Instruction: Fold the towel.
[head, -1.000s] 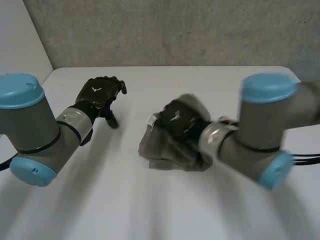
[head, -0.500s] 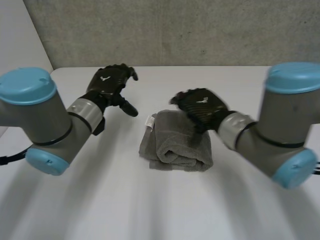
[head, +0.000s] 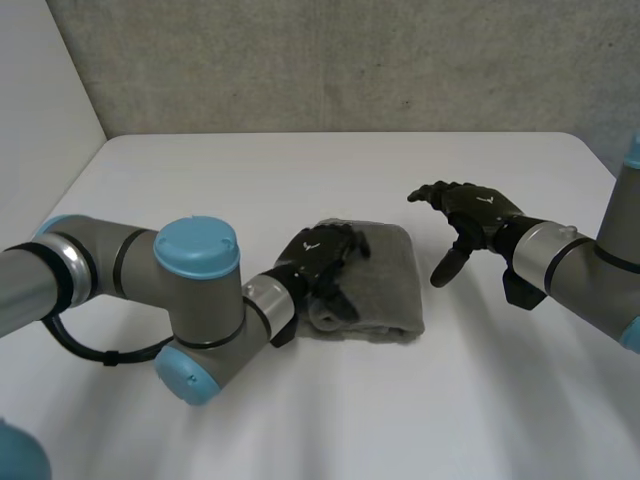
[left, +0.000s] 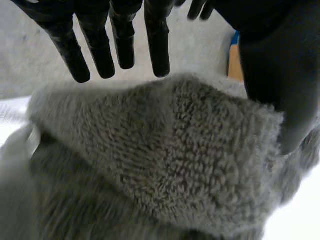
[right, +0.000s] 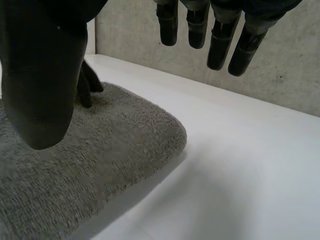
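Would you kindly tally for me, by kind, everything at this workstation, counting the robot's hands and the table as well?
Towel: 1
Hands: 2, the left hand and the right hand
Table: 1
Total: 4

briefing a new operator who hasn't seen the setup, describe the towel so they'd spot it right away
Start at the white table and look near its middle. The grey fluffy towel lies there folded into a thick pad, with the black left hand on its left end and the black right hand open beside its right edge. It is the only soft, fuzzy thing there.
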